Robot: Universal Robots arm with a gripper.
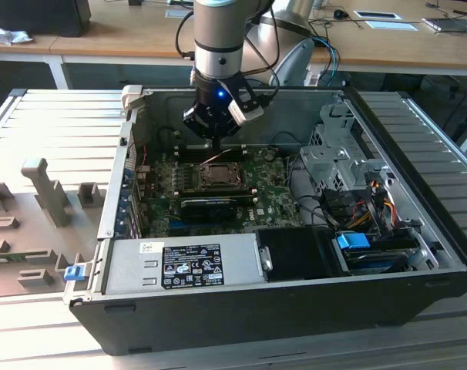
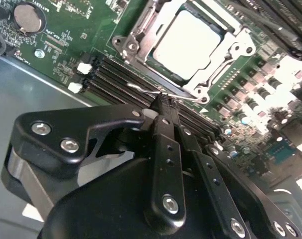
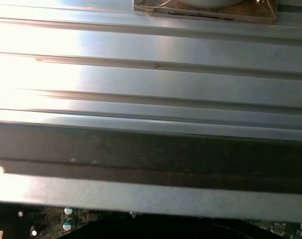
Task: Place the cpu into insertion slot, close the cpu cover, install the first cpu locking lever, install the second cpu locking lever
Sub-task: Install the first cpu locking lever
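The cpu (image 2: pixel 188 42) sits in the insertion slot (image 2: pixel 163 69), in the upper centre of the second wrist view, its silver-grey top facing up. The cpu cover (image 2: pixel 230 50) lies flat around it, so that the chip shows through the square window. A thin metal locking lever (image 2: pixel 141 90) runs along the near edge of the socket, just above the gripper's fingertips. The gripper (image 2: pixel 163 102) occupies the lower half of that frame; its black fingers (image 2: pixel 167 149) are drawn together with no visible gap, and the tips lie at the lever, though whether they pinch it cannot be told. Rows of black memory slots (image 2: pixel 116 74) lie between the socket and the gripper. In the exterior view, the socket (image 1: pixel 216 176) is at the frame's centre on the green motherboard (image 1: pixel 268 193), which is mounted inside the open black computer case (image 1: pixel 241 308). The same case holds a grey power supply (image 1: pixel 183 262) in the lower centre, a metal drive cage (image 1: pixel 337 158) at right, and bundled cables (image 1: pixel 368 196) beside it. The gripper (image 1: pixel 216 142) hangs just above the socket. The case rests on a ribbed metal table (image 1: pixel 56 123).
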